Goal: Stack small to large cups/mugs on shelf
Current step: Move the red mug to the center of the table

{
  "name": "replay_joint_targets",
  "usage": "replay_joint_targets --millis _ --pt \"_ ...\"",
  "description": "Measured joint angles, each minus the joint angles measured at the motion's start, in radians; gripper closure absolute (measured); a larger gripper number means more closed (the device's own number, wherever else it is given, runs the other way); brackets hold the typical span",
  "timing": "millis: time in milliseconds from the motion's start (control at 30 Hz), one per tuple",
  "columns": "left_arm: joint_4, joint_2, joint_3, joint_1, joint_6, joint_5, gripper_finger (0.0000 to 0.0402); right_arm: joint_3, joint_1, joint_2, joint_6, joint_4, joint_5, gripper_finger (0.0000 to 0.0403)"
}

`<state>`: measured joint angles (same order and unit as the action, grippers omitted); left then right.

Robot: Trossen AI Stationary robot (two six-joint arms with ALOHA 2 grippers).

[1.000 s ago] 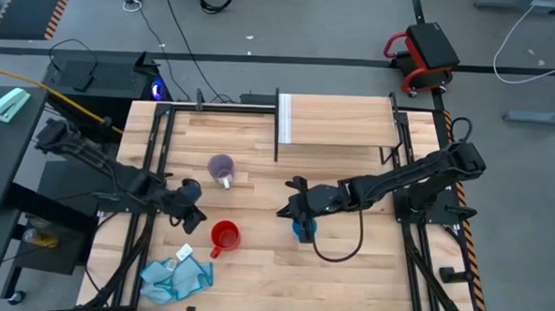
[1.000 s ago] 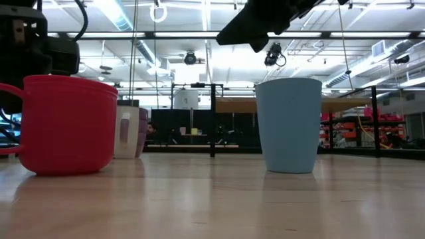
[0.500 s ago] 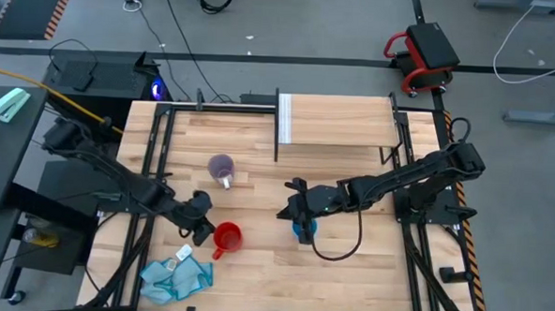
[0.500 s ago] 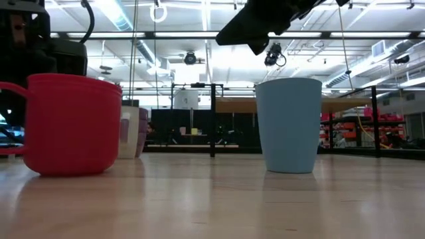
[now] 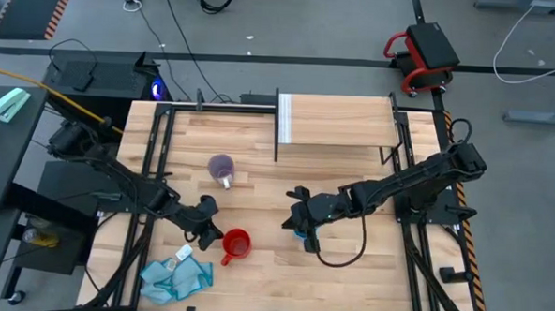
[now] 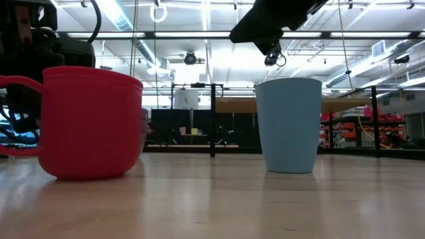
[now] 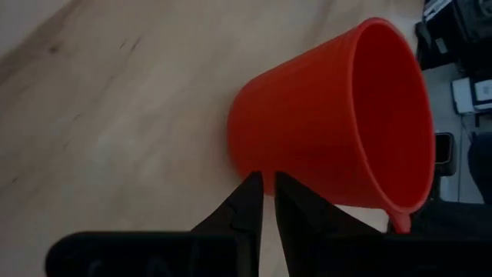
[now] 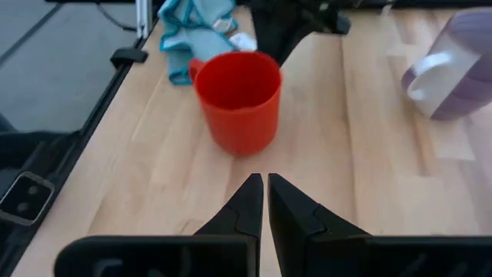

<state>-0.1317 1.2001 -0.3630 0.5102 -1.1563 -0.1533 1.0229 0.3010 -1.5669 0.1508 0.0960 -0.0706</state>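
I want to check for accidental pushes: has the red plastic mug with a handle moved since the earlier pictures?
Yes. The red plastic mug slid right and toward the front edge, away from the translucent purple mug.

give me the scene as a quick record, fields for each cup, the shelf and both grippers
red mug: upright on the table, near the front left
blue cup: upright on the table, under the right gripper
purple mug: on the table, behind the red mug
shelf: at the back, no cups on it
left gripper: fingers nearly closed, tips at the red mug's side, holding nothing
right gripper: fingers nearly closed, above the blue cup, holding nothing
cloth: front left corner
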Motion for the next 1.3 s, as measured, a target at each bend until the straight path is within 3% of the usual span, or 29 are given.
replay_joint_targets --millis 267,433,700,833,967,1300 --pt "-0.083 0.012 0.000 0.000 0.024 0.001 0.0360 0.000 0.063 0.000 0.093 0.099 -0.049 0.0375" --pt "-0.083 0.012 0.000 0.000 0.038 0.000 0.0362 -0.003 0.147 0.000 0.152 0.129 -0.176 0.0375" --pt "-0.087 0.012 0.000 0.000 0.069 0.001 0.0359 -0.006 0.343 -0.016 0.236 0.116 -0.482 0.0375" --pt "-0.088 0.012 0.000 0.000 0.078 0.000 0.0360 -0.006 0.423 -0.066 0.258 0.028 -0.585 0.0375" --pt "-0.087 0.012 0.000 0.000 0.080 0.000 0.0359 -0.005 0.457 -0.160 0.230 -0.120 -0.601 0.0375" --pt "-0.105 0.012 0.001 0.000 0.080 0.000 0.0356 0.029 0.347 -0.420 0.157 -0.465 -0.625 0.0375"
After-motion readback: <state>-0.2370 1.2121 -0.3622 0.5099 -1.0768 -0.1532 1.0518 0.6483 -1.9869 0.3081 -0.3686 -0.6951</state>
